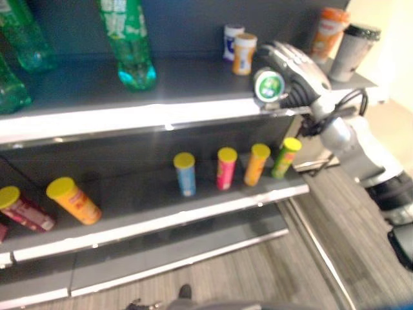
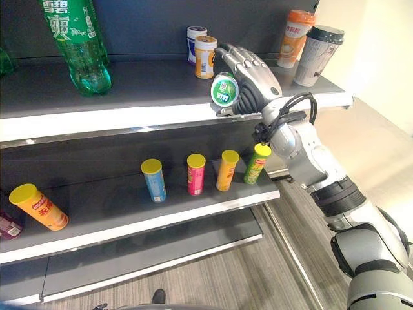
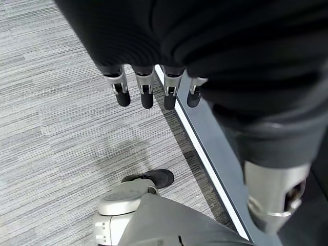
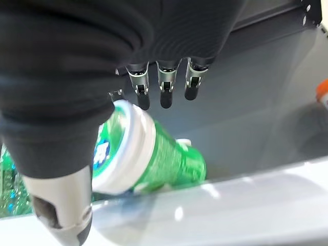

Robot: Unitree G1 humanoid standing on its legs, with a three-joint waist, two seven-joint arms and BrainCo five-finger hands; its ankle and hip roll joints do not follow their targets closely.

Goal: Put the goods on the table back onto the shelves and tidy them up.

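**Green jar at top shelf edge**

Eye views: right hand [image 2: 248, 74] lay over green jar [image 2: 225, 90], tipped at top shelf [image 2: 155, 87] front edge.
Right wrist: fingers spread above the jar [image 4: 148, 154].
Left wrist: left hand [image 3: 154, 89] hung over floor, fingers relaxed.

Head stereo facing shelves [image 2: 161, 116], wrist close-ups

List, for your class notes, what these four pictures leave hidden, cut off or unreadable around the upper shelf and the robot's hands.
- Green white-lidded tub, lying on the upper dark shelf: in the eye views the right hand covers its body.
- Right hand's grip: the right wrist view leaves contact with the tub unclear.
- Green plastic bottle: top cut off by the picture edge.
- Red tube, lower shelf: cut off by the edge.
- Left hand: fingers out of frame in the eye views.
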